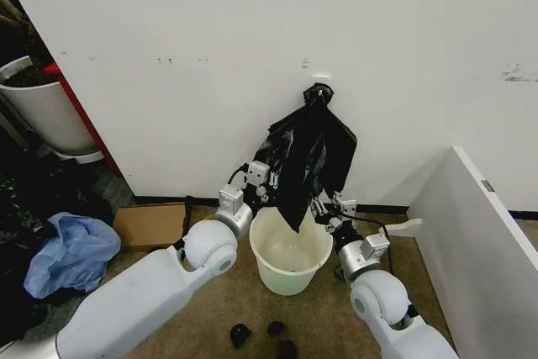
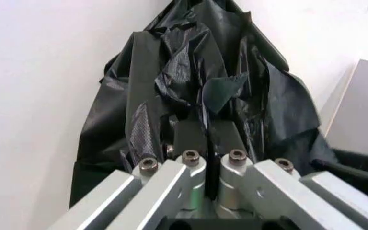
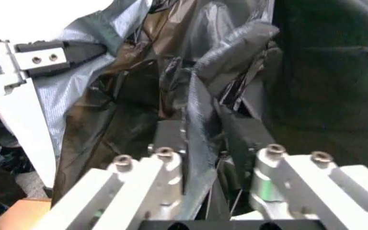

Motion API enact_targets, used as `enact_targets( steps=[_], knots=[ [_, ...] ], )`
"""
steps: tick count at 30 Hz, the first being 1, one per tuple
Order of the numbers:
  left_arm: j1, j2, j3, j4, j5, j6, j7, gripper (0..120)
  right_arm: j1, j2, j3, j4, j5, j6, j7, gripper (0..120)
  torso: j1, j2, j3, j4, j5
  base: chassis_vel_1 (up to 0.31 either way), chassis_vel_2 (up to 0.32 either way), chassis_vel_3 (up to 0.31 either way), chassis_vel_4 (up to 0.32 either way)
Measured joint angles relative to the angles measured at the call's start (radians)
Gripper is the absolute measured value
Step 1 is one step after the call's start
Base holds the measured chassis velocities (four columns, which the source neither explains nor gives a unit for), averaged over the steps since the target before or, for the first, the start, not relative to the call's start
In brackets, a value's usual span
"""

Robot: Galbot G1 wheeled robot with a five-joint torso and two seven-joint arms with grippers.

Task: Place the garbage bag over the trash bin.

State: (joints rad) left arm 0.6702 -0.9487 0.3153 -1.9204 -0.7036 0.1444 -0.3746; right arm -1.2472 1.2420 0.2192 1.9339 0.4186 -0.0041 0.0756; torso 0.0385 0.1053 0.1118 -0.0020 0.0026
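Observation:
The garbage bag (image 1: 307,153), glossy black and wrinkled, hangs against the wall from a small hook, and its lower tip dips into the mouth of the trash bin (image 1: 290,273). The bin is a white bucket standing on the floor between my arms. My left gripper (image 1: 271,181) is shut on the bag's left edge, and the plastic is pinched between its fingers (image 2: 190,139). My right gripper (image 1: 320,205) is closing on the bag's lower right side, with a fold of the garbage bag (image 3: 200,120) running between its fingers (image 3: 168,139). The left gripper (image 3: 75,51) is also seen beyond the bag.
A large white planter (image 1: 42,111) stands at the far left beside a red edge. A light blue plastic heap (image 1: 71,251) and a cardboard box (image 1: 150,224) lie on the floor left of the bin. A white panel (image 1: 479,241) rises at the right. Small black items (image 1: 269,334) lie near my base.

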Motion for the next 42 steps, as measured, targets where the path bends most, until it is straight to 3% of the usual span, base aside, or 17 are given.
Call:
enact_targets(
  steps=[6, 14, 19, 23, 30, 35, 42],
  knots=[
    [0.006, 0.005, -0.010, -0.006, 0.000, 0.000, 0.000, 0, 0.003, 0.004, 0.001, -0.007, 0.025, -0.007, -0.002, 0, 0.000, 0.000, 0.000, 0.0000, 0.0000, 0.000, 0.000, 0.000, 0.000],
    [0.043, 0.015, -0.054, -0.041, 0.000, 0.000, 0.001, 0, -0.051, -0.010, 0.032, 0.074, 0.118, -0.017, -0.001, 0, 0.000, 0.000, 0.000, 0.0000, 0.0000, 0.000, 0.000, 0.000, 0.000],
    [0.116, 0.045, -0.134, -0.116, -0.008, 0.007, 0.004, 0, -0.124, -0.029, 0.062, 0.194, 0.177, -0.023, -0.003, 0, 0.000, 0.000, 0.000, -0.0001, 0.0001, 0.000, 0.000, 0.000, 0.000],
    [0.223, 0.087, -0.217, -0.248, -0.032, 0.030, 0.006, 0, -0.214, -0.036, 0.071, 0.361, 0.231, -0.037, -0.003, 0, 0.000, 0.000, 0.000, 0.0000, 0.0001, 0.000, 0.000, 0.000, 0.000],
    [0.356, 0.126, -0.305, -0.342, -0.014, 0.030, 0.019, 0, -0.303, -0.034, 0.069, 0.451, 0.261, -0.048, -0.004, 0, 0.000, 0.000, 0.000, 0.0003, -0.0001, 0.000, 0.000, 0.000, 0.000],
    [0.391, 0.129, -0.322, -0.339, 0.016, 0.010, 0.026, 0, -0.323, -0.017, 0.052, 0.416, 0.257, -0.034, -0.011, 0, 0.000, 0.000, 0.000, 0.0000, 0.0000, 0.000, 0.000, 0.000, 0.000],
    [0.376, 0.077, -0.315, -0.232, 0.077, -0.032, 0.031, 0, -0.251, 0.054, 0.030, 0.264, 0.247, 0.005, -0.020, 0, 0.000, 0.000, 0.000, 0.0000, 0.0000, 0.000, 0.000, 0.000, 0.000]
  ],
)
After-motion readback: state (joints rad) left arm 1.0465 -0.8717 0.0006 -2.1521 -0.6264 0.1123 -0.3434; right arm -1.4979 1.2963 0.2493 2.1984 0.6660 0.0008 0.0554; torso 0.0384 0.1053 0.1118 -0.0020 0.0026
